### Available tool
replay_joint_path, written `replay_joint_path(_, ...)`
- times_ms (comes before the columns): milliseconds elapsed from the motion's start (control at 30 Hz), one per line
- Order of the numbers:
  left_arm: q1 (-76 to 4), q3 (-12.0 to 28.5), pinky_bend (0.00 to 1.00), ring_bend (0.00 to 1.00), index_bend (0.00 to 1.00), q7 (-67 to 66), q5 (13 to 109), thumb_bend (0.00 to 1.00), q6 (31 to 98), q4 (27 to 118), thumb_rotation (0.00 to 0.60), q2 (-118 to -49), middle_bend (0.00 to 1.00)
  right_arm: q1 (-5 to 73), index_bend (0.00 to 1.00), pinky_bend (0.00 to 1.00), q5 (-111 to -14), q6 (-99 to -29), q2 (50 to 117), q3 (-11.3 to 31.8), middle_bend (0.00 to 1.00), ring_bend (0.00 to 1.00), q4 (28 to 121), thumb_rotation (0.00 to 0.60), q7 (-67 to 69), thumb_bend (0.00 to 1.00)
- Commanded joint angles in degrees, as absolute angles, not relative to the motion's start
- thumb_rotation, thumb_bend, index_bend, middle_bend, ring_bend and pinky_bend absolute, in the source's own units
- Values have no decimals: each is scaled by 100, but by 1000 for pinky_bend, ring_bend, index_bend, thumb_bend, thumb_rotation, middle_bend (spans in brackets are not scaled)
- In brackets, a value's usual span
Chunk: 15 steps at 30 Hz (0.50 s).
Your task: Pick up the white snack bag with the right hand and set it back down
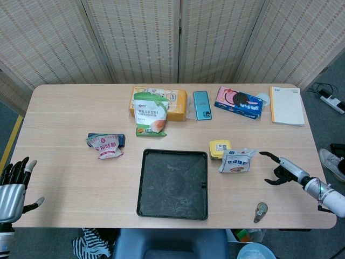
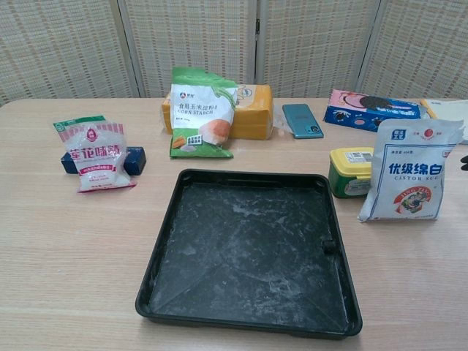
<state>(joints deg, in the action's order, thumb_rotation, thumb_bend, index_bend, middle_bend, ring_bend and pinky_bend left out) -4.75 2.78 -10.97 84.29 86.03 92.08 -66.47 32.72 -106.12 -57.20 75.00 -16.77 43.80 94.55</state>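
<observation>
White snack bag point(image 1: 236, 161) (one of three bags), untouched beside spread right hand point(image 1: 279, 170); left hand point(image 1: 14, 182) spread too.

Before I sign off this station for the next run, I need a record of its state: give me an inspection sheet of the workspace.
Surface: wooden table, no spills seen.
Job's things: white snack bag upright beside the yellow tub, untouched.
Clutter: black tray; corn starch bag against a yellow box; pink seasoning bag; phone; cookie pack; notebook; small round item near the front edge.
Hands: right hand open, right of the white bag, apart from it; left hand open at the table's front-left corner.
Cables: power strip on the floor, right.
Surroundings: woven folding screens behind.
</observation>
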Motion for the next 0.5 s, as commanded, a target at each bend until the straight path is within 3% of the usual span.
replay_joint_path(33, -475, 281, 15, 34, 0, -1091, 8431, 144, 8607, 9206, 600, -6645, 0, 3449, 4, 983, -10653, -5676, 7667, -1786, 63, 848, 4217, 600, 9807, 328)
replay_joint_path(500, -466, 272, 15, 34, 0, -1055, 8463, 144, 8628, 9207, 600, -6631, 0, 3822, 4, 983, -10746, -5562, 8031, -2103, 67, 848, 3929, 600, 10008, 328)
